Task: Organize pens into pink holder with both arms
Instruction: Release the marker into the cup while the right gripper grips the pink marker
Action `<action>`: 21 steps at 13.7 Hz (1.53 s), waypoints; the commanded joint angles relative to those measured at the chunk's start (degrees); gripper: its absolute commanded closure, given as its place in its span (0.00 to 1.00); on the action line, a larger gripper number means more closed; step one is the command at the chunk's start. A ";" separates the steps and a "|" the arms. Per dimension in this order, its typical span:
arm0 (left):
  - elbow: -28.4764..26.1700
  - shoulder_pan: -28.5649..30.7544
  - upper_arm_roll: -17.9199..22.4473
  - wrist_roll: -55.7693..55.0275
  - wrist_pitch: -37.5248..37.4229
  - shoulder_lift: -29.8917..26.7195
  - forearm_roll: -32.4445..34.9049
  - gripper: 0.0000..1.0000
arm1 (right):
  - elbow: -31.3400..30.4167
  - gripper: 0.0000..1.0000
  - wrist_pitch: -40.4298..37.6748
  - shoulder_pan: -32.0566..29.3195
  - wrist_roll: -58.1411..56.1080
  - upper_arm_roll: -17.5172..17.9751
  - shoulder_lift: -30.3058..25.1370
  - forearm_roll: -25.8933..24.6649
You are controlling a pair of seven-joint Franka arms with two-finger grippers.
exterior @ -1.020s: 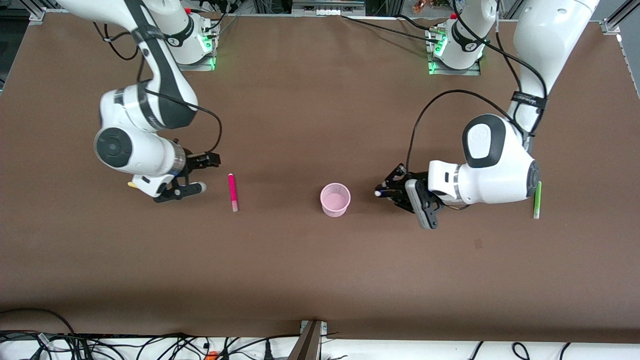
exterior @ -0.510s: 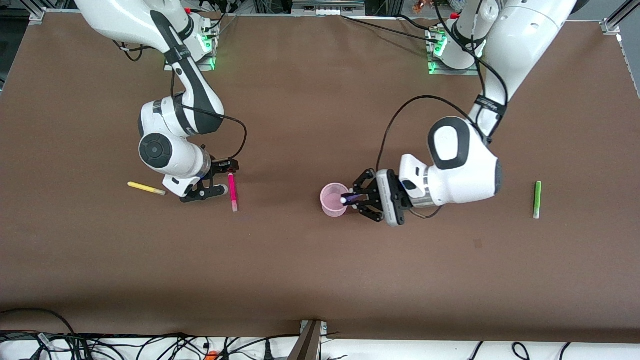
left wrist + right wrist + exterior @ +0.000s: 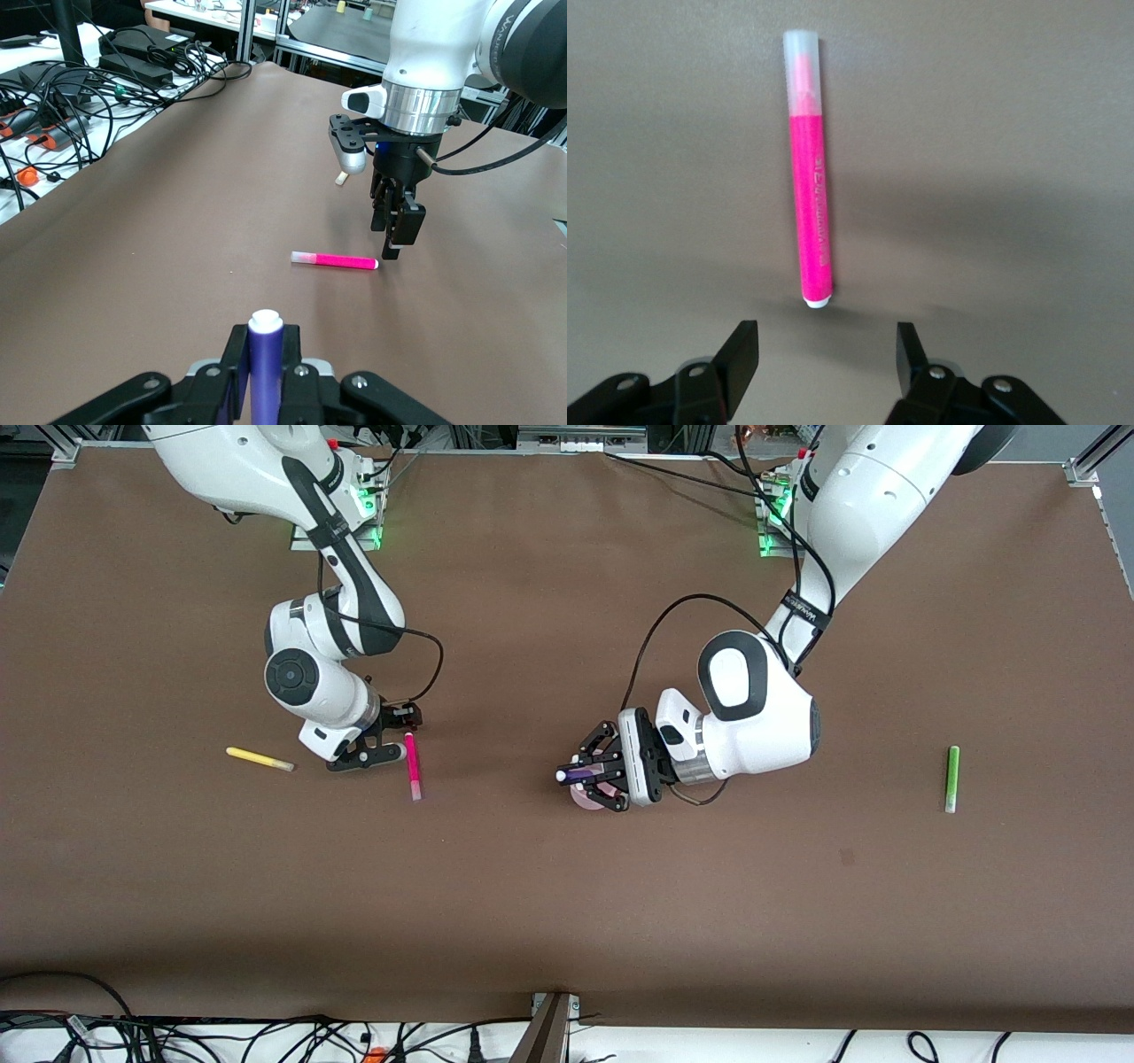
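Front view: the slim purple pen with a whitish tip (image 3: 574, 776) is held clamped in the left tool (image 3: 592, 773), directly over the small round pale pink plastic holder (image 3: 586, 801), which is largely hidden beneath it. The right tool (image 3: 383, 735), its fingers apart, is held in the air near the end of the magenta-pink pen (image 3: 412, 765) lying on the brown worktop (image 3: 567, 903). A yellow pen (image 3: 258, 759) lies toward the right arm's end, a green pen (image 3: 951, 778) toward the left arm's end.

Left wrist view: the purple pen is seen gripped upright between the closed fingers. Before release, its lower end should be centred inside the rim.

Right wrist view: the magenta-pink pen lies just ahead of the parted fingers (image 3: 742, 351). The body should be straddled before closing. Faint printing on the barrel cannot be read.
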 commanded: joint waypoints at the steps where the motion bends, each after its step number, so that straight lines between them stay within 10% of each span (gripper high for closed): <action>1: 0.32 -0.72 0.04 5.65 0.23 0.70 -2.45 1.00 | -2.73 0.40 2.96 1.11 0.57 0.04 -1.23 0.80; 7: -1.26 -0.72 0.12 10.77 0.14 1.14 -2.01 0.91 | -1.33 0.43 4.02 1.11 0.56 0.04 0.44 0.88; 8: -1.61 -0.64 0.12 10.85 -0.21 1.05 -1.83 0.01 | -1.07 0.43 4.11 1.20 0.57 0.04 0.61 0.97; 14: -1.61 1.38 0.12 7.80 -6.78 -0.26 -1.92 0.00 | -0.80 0.46 7.19 1.99 0.57 0.04 2.37 0.97; 21: -1.61 2.79 0.48 -27.57 -21.55 -6.58 6.84 0.00 | -0.80 0.45 7.28 1.99 0.57 -0.04 2.55 0.97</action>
